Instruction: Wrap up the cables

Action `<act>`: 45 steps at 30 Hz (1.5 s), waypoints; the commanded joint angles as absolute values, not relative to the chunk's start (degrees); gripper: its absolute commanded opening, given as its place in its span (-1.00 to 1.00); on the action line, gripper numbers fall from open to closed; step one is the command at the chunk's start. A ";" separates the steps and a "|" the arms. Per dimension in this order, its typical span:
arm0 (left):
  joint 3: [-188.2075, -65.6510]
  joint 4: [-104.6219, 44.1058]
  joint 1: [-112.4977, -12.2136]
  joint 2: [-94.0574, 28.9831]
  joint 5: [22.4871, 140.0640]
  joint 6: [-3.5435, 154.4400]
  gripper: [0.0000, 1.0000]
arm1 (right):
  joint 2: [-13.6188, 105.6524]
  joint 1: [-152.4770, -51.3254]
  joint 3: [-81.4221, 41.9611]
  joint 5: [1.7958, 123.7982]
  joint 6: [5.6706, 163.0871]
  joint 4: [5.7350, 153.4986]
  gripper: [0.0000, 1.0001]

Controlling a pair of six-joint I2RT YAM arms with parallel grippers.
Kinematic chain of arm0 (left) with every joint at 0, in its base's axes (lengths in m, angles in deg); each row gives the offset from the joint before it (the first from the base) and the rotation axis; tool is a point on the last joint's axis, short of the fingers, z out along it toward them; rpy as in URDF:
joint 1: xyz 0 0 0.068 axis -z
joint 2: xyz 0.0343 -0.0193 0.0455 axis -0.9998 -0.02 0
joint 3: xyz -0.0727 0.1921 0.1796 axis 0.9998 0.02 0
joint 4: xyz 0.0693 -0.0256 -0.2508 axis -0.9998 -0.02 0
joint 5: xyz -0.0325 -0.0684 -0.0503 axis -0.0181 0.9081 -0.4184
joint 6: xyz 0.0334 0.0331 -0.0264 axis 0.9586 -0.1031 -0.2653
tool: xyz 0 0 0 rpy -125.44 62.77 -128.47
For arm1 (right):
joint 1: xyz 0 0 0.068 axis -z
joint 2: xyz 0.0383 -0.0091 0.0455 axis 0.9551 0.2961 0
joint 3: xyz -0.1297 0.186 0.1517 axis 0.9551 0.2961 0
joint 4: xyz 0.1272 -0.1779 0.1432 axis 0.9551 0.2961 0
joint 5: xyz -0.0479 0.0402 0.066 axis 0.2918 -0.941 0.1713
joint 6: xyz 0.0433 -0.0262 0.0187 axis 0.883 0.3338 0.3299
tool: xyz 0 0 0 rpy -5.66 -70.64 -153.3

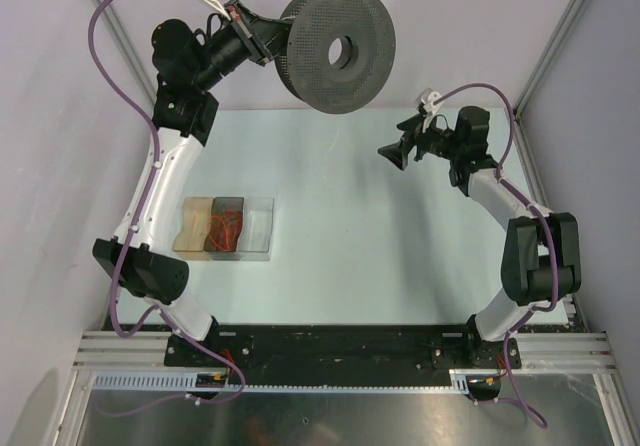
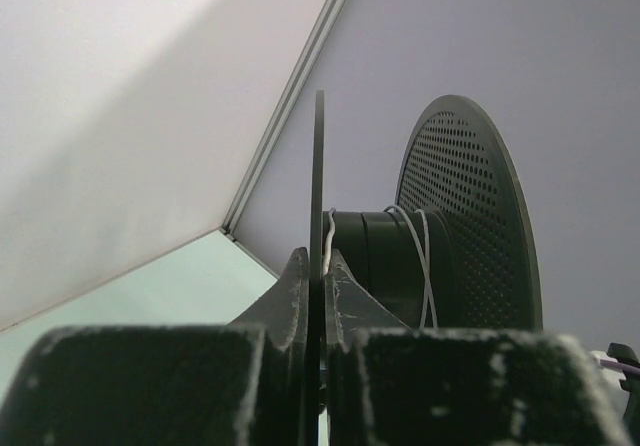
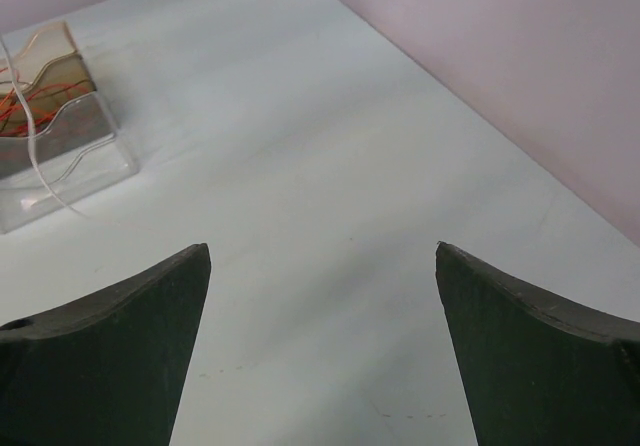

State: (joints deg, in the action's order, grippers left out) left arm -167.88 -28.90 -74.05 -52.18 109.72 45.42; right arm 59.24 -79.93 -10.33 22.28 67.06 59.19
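Aloft, the left gripper (image 2: 318,271) pinches one flange of the black spool (image 1: 335,51), white cable (image 2: 424,266) looped round its hub; the right gripper (image 3: 322,266) hangs wide open.

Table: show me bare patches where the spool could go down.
Widest bare patch: the table's middle, between the clear divided box and the right arm. The strip from the box toward the base rail is also bare. Crowded: the left edge, where the left arm flanks the box.
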 commanded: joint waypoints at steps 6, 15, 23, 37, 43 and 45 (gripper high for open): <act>-169.98 -22.95 -74.28 -51.12 110.15 42.36 -1.00 | 57.93 -83.20 -10.28 17.44 56.75 61.33 0.99; -172.06 -22.31 -72.80 -52.90 110.84 41.82 -1.00 | 64.67 -85.36 -12.25 15.67 41.88 55.82 0.99; -171.42 -22.19 -72.24 -52.75 110.26 42.54 -1.00 | 70.80 -89.60 -14.78 17.39 32.32 57.30 0.97; -169.20 -22.43 -72.46 -52.31 106.07 43.87 -1.00 | 67.86 -91.47 -14.76 15.46 5.97 88.22 -0.95; -166.25 -30.42 -72.25 -51.44 89.64 50.63 -1.00 | 60.92 -92.65 -13.35 14.70 4.59 99.28 -1.00; -164.72 -33.72 -71.67 -51.61 83.61 54.46 -1.00 | 57.93 -93.45 -12.67 14.51 4.65 102.48 -1.00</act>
State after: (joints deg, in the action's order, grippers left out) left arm -166.42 -30.12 -72.32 -53.92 99.17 47.70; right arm 66.21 -91.89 -12.87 16.99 7.57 93.35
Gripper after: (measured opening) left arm 0.046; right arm 0.017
